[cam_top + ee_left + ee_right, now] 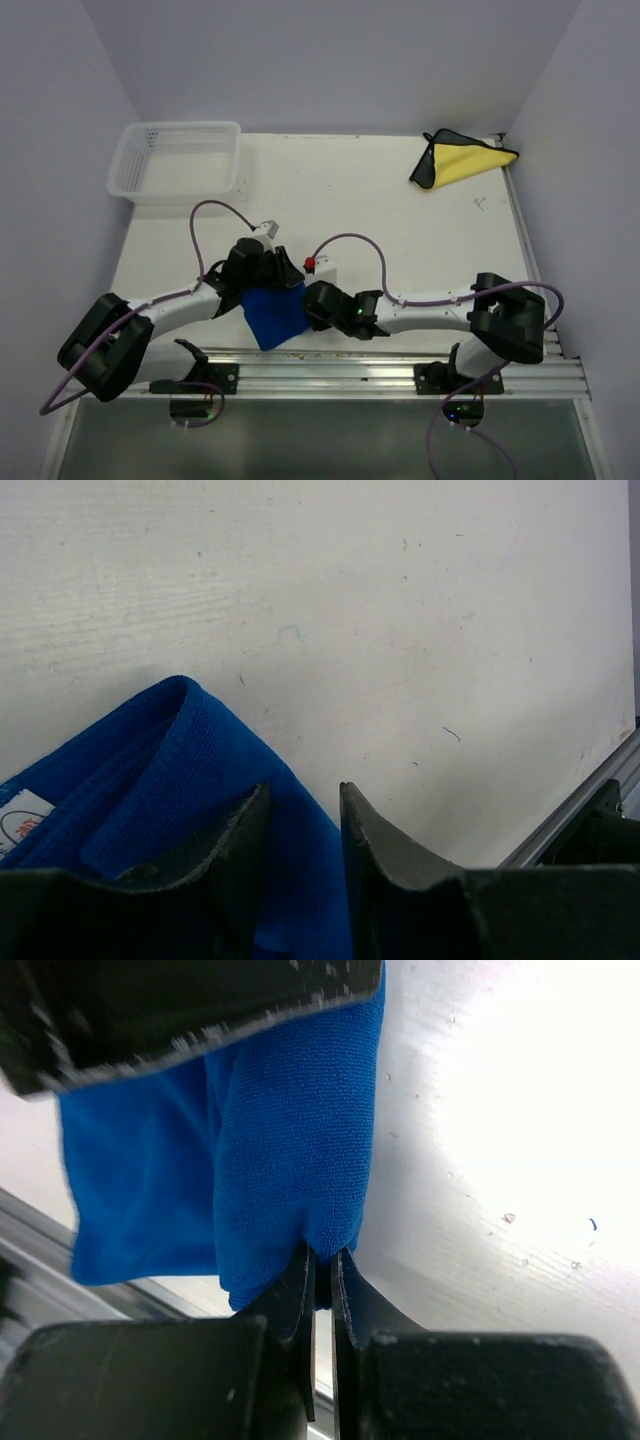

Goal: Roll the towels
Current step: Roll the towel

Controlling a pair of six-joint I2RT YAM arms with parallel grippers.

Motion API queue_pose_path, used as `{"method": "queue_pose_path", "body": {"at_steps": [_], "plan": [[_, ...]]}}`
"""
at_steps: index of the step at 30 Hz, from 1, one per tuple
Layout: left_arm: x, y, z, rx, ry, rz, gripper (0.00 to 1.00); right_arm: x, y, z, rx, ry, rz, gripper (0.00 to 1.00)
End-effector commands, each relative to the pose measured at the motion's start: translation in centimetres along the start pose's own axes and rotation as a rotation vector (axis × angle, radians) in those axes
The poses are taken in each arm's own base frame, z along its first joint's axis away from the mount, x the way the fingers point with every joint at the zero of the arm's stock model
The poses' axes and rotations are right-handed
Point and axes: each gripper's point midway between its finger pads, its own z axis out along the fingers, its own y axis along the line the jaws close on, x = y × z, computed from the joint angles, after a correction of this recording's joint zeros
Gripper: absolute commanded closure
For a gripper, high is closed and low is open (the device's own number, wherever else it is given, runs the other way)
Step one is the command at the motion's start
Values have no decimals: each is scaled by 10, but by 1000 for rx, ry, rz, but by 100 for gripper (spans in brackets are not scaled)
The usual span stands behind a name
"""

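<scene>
Across the white desk (380, 200), the work sits at the near edge, between the two arm bases. A white mesh basket (175, 160) stands at the far left corner with nothing visible in it.

The left arm (170, 310) and right arm (430, 310) both reach inward and meet over the blue towel (275, 315). This towel lies bunched just beside the near rail, doubled over and not flat. The yellow towel (465, 160), folded with its dark edging showing, lies at the far right corner, well apart from both arms.

Jaw state:
- Right jaws: closed tight on a fold of the blue towel (290, 1140), with the cloth hanging from the pinch above the desk.
- Left jaws: a narrow gap stands between them. One finger lies over the blue towel (150, 770), beside a rounded, turned-over edge. Whether any cloth is nipped cannot be told.

Step in hand, by judgement: the start of the roll on the blue towel. Neither towel is a finished roll yet.

The next move calls for the pinched fold to be carried over onto the cloth in an even turn. The left jaws should steady the other side so the layers stay aligned. Risk: the fold slips free and the turn opens.
</scene>
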Motion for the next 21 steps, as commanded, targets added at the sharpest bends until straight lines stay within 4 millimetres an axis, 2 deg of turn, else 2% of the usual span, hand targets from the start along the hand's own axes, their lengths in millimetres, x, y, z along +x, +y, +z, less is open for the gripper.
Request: {"method": "queue_pose_path", "body": {"at_steps": [1,5,7,9,10,11,13,15,17,18,20,21], "plan": [[-16,0,-11,-60,-34,11,61,12,-24,-1,156,4,-175,100],[-32,-16,-28,-22,-89,4,60,8,-15,-6,209,-40,-289,100],[-34,-19,-30,-18,-88,5,59,7,-8,-6,233,-46,-335,100],[-33,-20,-31,-12,-81,4,59,6,3,-5,249,-61,-388,100],[-31,-19,-30,-13,-76,4,59,8,2,-6,268,-52,-412,100],[-31,-20,-30,-8,-76,2,59,6,14,-8,257,-63,-423,100],[-28,-21,-30,7,-75,-4,59,8,10,-8,312,-59,-470,100],[-27,-23,-32,26,-73,-10,59,6,21,-10,313,-70,-484,100],[-27,-25,-34,35,-75,-11,59,10,21,-8,336,-56,-518,100],[-26,-26,-35,39,-74,-11,59,5,28,-9,332,-64,-512,100],[-27,-27,-38,45,-81,-9,59,5,23,-10,380,-57,-540,100],[-25,-25,-38,40,-75,-11,59,-2,31,-12,381,-74,-529,100]]}}
